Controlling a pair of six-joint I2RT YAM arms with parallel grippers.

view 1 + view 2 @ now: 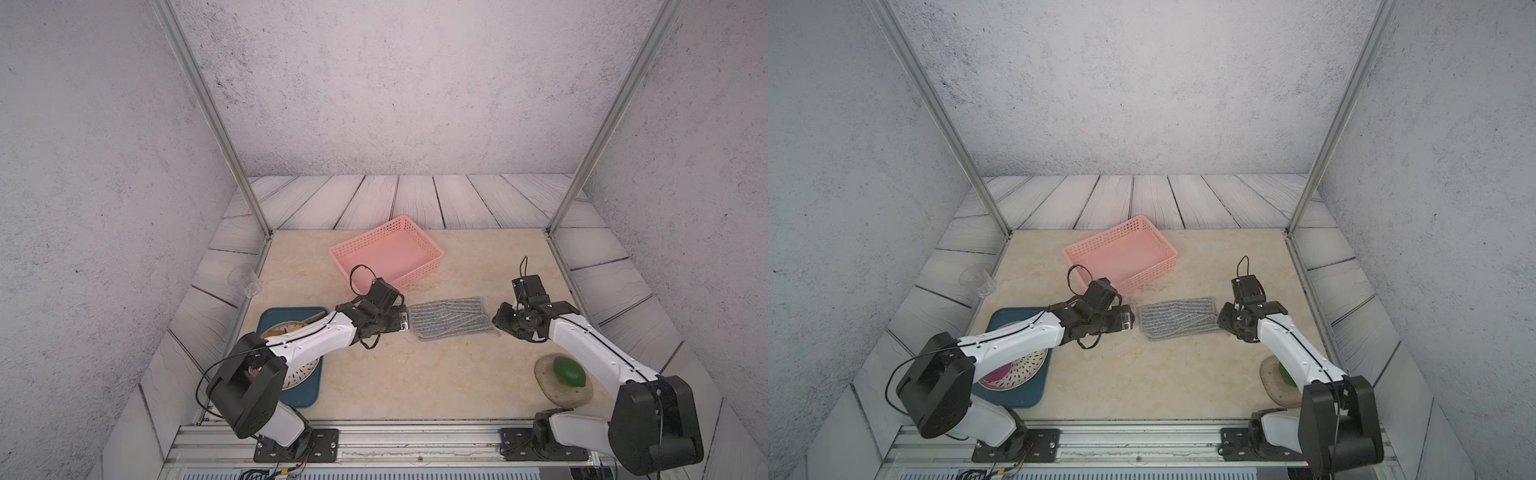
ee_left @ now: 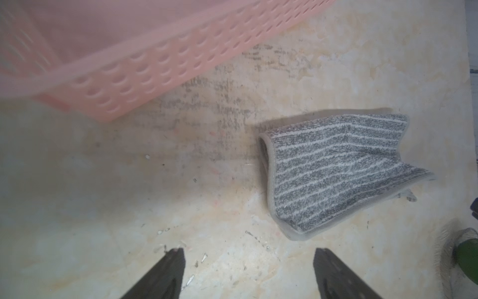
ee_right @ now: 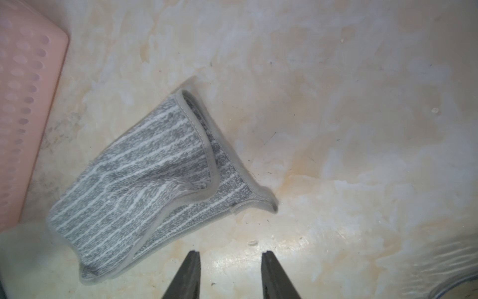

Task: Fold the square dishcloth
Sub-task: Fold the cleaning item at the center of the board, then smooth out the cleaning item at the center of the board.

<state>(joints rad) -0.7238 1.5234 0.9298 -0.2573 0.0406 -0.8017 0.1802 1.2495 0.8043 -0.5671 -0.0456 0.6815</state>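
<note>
Your square dishcloth [image 1: 453, 318] lies doubled over on the bench [image 1: 374, 382], free of both arms.

You see it mid-bench in both top views, two striped layers with hems not quite matched, just on the near side of the pink basket [image 1: 417, 272], not touching it. Your left fingers [image 2: 168, 274] stand wide just left of the cloth, your right fingers [image 3: 187, 277] narrower but parted just right of it; neither pair holds anything. Farther out, a green fruit [image 1: 568, 371] sits on a mat [image 1: 557, 395] at near right and a blue tray [image 1: 307, 395] at near left.
</note>
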